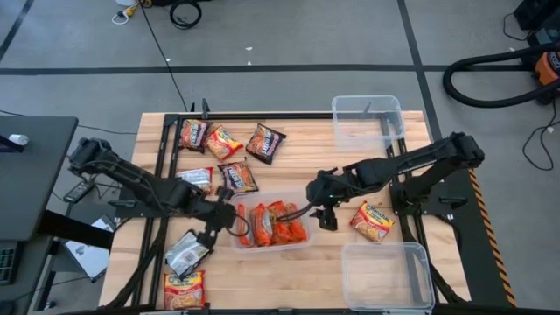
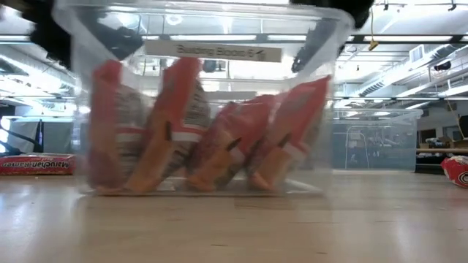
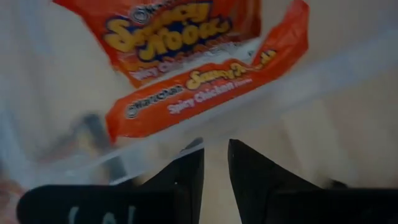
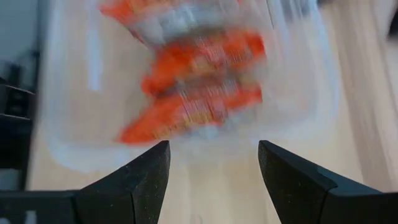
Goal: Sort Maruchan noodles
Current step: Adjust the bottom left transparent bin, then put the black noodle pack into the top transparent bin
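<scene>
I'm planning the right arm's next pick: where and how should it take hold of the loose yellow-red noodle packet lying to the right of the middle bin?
The yellow-red packet lies flat and alone on the table, turned diagonally. Probably best to come straight down from above with the open right gripper and pinch across the short width near the middle, fingers turned to match the tilt; only an empty bin's rim crowds its edges.

overhead, table-level, two wrists, sharing bin
</scene>
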`<state>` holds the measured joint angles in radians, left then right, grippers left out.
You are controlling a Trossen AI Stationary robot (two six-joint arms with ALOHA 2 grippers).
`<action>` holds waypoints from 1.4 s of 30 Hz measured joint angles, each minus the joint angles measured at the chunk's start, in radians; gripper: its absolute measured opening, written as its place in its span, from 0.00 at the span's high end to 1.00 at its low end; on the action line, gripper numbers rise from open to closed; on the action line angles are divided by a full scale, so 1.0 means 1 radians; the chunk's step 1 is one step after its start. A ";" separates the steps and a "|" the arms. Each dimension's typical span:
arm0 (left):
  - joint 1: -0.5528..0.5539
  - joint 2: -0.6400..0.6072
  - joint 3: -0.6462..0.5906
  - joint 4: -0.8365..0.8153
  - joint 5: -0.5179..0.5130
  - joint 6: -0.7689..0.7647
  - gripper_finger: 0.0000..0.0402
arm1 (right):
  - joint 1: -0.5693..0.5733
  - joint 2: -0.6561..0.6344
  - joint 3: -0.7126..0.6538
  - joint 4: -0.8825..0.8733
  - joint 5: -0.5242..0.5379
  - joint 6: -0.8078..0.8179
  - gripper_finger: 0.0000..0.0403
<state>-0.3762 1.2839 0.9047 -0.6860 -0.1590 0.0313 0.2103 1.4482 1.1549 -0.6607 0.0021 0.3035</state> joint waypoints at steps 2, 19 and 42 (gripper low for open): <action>0.039 0.000 0.002 0.017 -0.009 0.063 0.81 | 0.007 -0.038 0.003 -0.021 0.003 0.030 0.38; 0.503 -0.140 -0.074 -0.240 0.038 -0.659 0.73 | -0.190 -0.209 0.003 -0.107 0.093 0.285 0.38; 0.692 0.157 -0.324 0.379 0.102 -0.989 0.58 | -0.534 -0.108 0.004 0.038 -0.344 -0.248 0.39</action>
<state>0.3161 1.4404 0.5811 -0.3073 -0.0568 -0.9574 -0.3233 1.3403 1.1587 -0.6223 -0.3422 0.0556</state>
